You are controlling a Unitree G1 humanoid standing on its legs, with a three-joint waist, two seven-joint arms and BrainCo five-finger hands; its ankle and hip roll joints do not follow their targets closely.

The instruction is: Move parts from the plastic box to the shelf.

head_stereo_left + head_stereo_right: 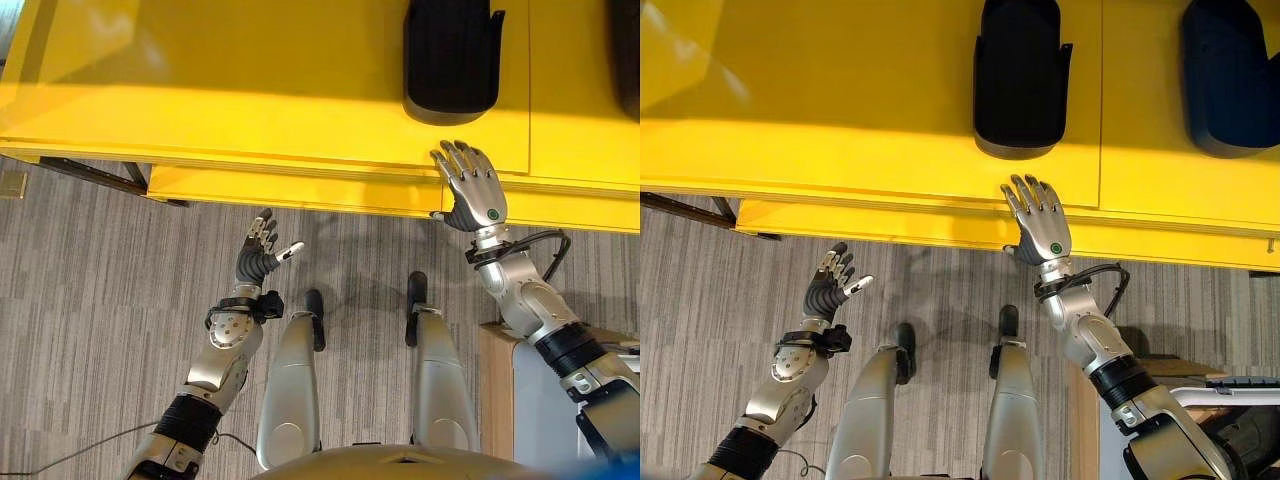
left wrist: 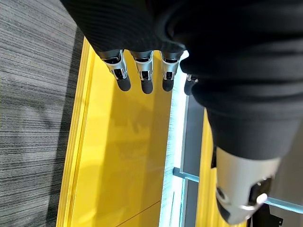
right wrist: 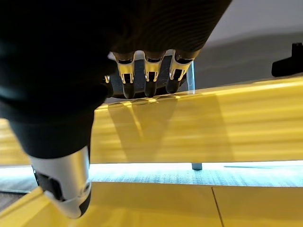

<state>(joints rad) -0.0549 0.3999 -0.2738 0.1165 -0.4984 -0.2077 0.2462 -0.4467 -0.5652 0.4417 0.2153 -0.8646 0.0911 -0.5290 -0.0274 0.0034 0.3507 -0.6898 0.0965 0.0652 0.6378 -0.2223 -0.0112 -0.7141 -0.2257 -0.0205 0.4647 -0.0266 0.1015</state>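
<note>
Left eye view: the right robot hand (image 1: pixel 472 185) is spread flat with straight fingers over the front edge of the yellow shelf (image 1: pixel 250 100), and a black part (image 1: pixel 452 60) sits on the shelf just beyond its fingertips. The left robot hand (image 1: pixel 260 252) hangs over the grey floor (image 1: pixel 90 300), short of the shelf, fingers loose and holding nothing. Right eye view: a second black part (image 1: pixel 1232 75) lies further to the right robot hand's right. Left wrist view: straight fingers (image 2: pixel 144 75) over the yellow shelf. Right wrist view: fingers (image 3: pixel 149 78) straight, nothing in them, above the shelf edge.
</note>
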